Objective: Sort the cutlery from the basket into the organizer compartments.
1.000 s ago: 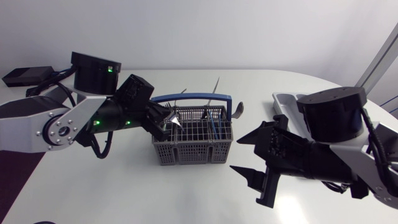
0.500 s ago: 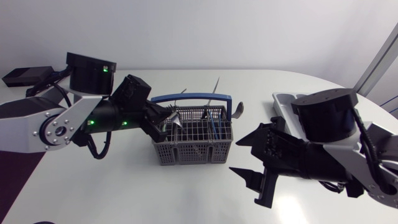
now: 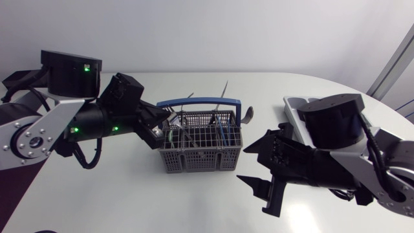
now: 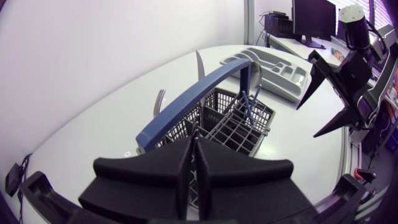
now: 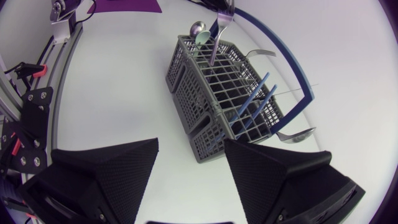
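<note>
left end effector [image 4: 191, 152]: closed, fingers together, at left end of cutlery basket [image 3: 200, 147] | right end effector [image 3: 242, 162]: open wide, right of it | cutlery basket: mid-desk [image 3: 129, 194] | organizer [image 3: 291, 105]: behind right arm

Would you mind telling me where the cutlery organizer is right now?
In the head view the organizer lies on the table's right side, right of the basket and partly hidden behind my right arm.

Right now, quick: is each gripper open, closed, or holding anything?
Left gripper: closed, at one end of the basket; cannot tell if it pinches any cutlery.
Right gripper: open, empty, near the basket.
</note>
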Available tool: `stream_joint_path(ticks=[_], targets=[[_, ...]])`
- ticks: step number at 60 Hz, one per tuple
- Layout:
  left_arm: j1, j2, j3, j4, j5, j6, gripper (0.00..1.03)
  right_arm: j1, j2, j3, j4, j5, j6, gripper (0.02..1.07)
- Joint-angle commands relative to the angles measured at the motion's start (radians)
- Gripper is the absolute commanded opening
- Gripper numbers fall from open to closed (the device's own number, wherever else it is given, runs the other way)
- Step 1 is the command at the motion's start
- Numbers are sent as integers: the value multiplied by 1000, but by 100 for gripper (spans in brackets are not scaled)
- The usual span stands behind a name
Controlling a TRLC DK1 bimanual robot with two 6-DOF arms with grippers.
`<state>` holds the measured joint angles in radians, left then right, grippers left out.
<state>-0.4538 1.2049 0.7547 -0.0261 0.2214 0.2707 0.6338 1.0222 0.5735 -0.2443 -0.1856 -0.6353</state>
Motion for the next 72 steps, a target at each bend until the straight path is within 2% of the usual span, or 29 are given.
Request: stream_joint_path(ticks=[1,14,27,41,54,72], targets=[[-26,-16,43,-35,-5,10,4,7,13,-17,14,6,6,79],[-74,-36,123,-121,-88,18,4,9,15,-20,20,6,8,79],[-108,-41,135,-133,-145,38,4,12,16,-20,20,9,9,79],[-146,-50,146,-135,-241,56,4,24,16,-20,22,26,11,79],[-161,-47,193,-193,-304,48,4,58,24,-3,31,57,29,79],[-232,-39,232,-244,-424,39,3,98,102,52,63,109,72,79]])
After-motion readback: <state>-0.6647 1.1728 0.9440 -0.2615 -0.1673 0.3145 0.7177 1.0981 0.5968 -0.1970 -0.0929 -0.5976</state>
